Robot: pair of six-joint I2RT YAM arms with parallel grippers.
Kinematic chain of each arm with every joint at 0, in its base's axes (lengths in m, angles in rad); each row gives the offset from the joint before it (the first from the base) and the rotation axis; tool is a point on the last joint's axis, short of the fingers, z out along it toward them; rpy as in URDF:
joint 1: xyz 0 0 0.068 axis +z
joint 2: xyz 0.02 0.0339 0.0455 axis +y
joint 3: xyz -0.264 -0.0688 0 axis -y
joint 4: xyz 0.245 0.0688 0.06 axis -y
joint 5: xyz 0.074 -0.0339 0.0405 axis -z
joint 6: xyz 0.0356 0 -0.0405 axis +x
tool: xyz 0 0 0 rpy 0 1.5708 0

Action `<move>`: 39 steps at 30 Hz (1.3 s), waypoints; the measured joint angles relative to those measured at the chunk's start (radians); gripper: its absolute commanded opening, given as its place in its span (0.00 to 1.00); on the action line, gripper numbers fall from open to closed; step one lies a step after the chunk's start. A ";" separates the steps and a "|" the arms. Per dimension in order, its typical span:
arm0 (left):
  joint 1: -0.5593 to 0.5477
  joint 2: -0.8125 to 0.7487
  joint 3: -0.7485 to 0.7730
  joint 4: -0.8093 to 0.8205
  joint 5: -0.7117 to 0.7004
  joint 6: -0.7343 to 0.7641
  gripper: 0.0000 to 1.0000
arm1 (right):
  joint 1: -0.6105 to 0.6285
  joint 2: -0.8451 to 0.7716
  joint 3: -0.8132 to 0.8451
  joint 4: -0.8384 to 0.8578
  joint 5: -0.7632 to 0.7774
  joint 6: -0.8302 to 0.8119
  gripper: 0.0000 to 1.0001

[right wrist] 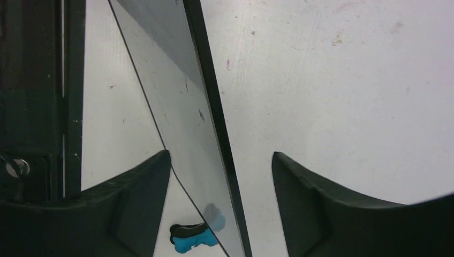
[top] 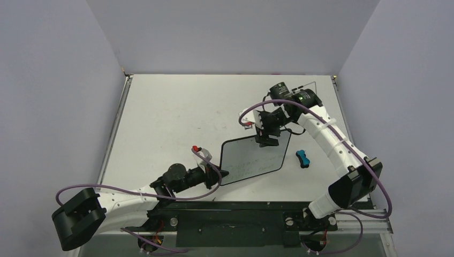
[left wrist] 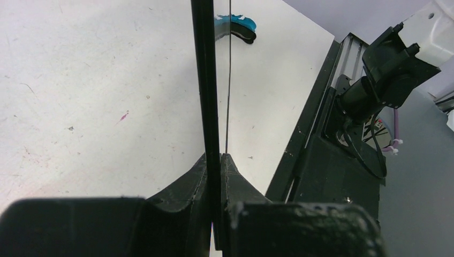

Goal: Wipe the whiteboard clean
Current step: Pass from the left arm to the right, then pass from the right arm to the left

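Whiteboard (top: 251, 160): faint green writing | left tool (left wrist: 214, 160) clamped on it | right tool (right wrist: 221, 160) apart

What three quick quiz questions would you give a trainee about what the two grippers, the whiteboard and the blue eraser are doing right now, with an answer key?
1. True or false: the left gripper is shut on the rim of the whiteboard.
2. Pick one: the right gripper is A) shut on the whiteboard, B) open, with the whiteboard's edge between its fingers, C) shut on nothing.
3. Fill in: the blue eraser lies on the ____, held by neither gripper.
Key: 1 true; 2 B; 3 table.
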 measured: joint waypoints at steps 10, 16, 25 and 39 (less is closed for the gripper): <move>-0.002 0.005 0.002 -0.035 0.018 0.119 0.10 | 0.091 0.068 0.000 -0.136 -0.002 0.026 0.00; 0.002 0.005 -0.045 0.076 0.000 0.097 0.19 | 0.099 0.070 0.000 -0.157 -0.023 0.022 0.00; 0.061 0.040 -0.014 0.271 0.061 0.056 0.30 | 0.099 0.104 0.000 -0.156 -0.024 0.032 0.00; 0.100 0.303 0.063 0.484 0.220 0.019 0.00 | 0.099 0.118 -0.004 -0.184 0.014 0.001 0.00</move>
